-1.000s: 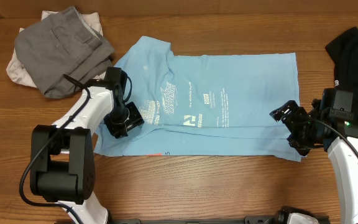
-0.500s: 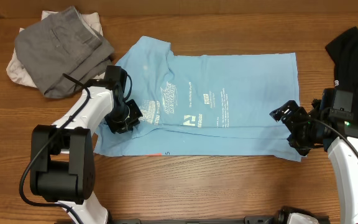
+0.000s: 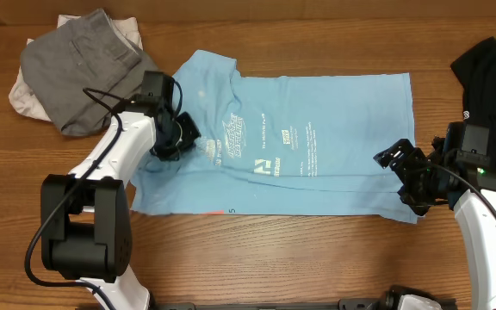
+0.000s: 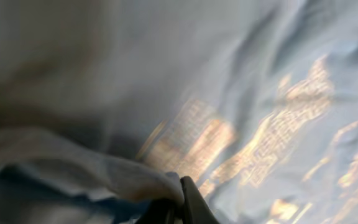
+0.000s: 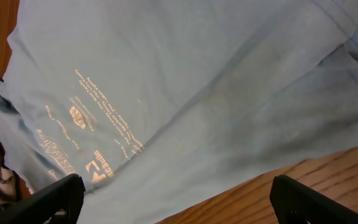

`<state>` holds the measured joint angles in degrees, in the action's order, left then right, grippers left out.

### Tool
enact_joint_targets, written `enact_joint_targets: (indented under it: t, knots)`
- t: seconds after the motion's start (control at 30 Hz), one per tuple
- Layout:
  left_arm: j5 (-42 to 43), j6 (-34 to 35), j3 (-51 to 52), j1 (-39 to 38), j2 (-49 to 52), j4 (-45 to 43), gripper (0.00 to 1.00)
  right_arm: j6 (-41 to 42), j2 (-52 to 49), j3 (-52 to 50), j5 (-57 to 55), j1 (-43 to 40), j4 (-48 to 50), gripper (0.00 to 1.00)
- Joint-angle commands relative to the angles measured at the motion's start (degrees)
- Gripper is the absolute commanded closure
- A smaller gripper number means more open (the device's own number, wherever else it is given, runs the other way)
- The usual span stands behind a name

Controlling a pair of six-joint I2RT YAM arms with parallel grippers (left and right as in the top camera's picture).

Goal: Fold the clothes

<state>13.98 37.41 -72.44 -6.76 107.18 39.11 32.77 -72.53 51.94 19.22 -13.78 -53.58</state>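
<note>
My left fingers (image 4: 190, 204) are fully closed on a pinch of the light blue T-shirt (image 3: 334, 108) near its sleeve (a second ago they were open, lower down). My right fingers (image 5: 48, 196) stand wide above its lower corner, unmoved, holding nothing. The T-shirt lies spread on the bench (image 3: 300, 258).

Bare table (image 3: 317, 258) along front; grey pile (image 3: 84, 69) crowds far-left corner

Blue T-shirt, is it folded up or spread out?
Spread out: the blue T-shirt lies wide and flat on the table, its logos showing.
</note>
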Motion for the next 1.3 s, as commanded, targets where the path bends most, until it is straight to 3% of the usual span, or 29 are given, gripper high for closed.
enact_joint_targets:
  t: [0.0, 0.1, 0.17, 0.2, 0.27, 0.3, 0.63, 1.03, 1.17, 1.27]
  knots:
    - [0.68, 0.74, -1.22, -0.39, 0.83, -4.02, 0.96, -0.17, 0.5, -0.26, -0.31, 0.33, 0.39, 0.0]
    - [0.7, 1.01, -1.22, -0.39, 0.83, -8.63, 0.96, -0.17, 0.5, -0.26, -0.31, 0.33, 0.42, 0.0]
    - [0.98, 0.98, -1.22, -0.42, 0.83, -11.32, 0.87, -0.17, 0.5, -0.26, -0.31, 0.33, 0.44, 0.0]
    - [1.09, 0.98, -1.22, -0.42, 0.83, -12.24, 0.65, -0.17, 0.5, -0.26, -0.31, 0.33, 0.48, 0.0]
    - [1.07, 0.98, -1.22, -0.39, 0.83, -12.66, 0.11, -0.17, 0.5, -0.26, -0.31, 0.33, 0.61, 0.0]
    - [0.98, 0.94, -1.22, -0.39, 0.83, -12.52, 0.0, -0.17, 0.5, -0.26, -0.31, 0.33, 0.61, 0.0]
    - [0.44, -0.17, -1.22, -0.35, 0.83, -5.38, 0.02, -0.17, 0.5, -0.26, -0.31, 0.33, 0.59, 0.0]
    - [-9.79, -5.35, -1.33, 3.41, 0.81, 16.02, 0.05, -0.17, 0.5, -0.26, -0.28, 0.33, 0.59, 0.0]
    - [-10.01, -7.17, -1.29, 5.84, 0.83, 18.05, 0.07, -0.17, 0.5, -0.26, -0.28, 0.33, 0.55, 0.0]
    - [-10.25, -7.87, -1.01, 7.32, 0.85, 17.79, 0.13, -0.17, 0.5, -0.26, -0.26, 0.33, 0.31, 0.0]
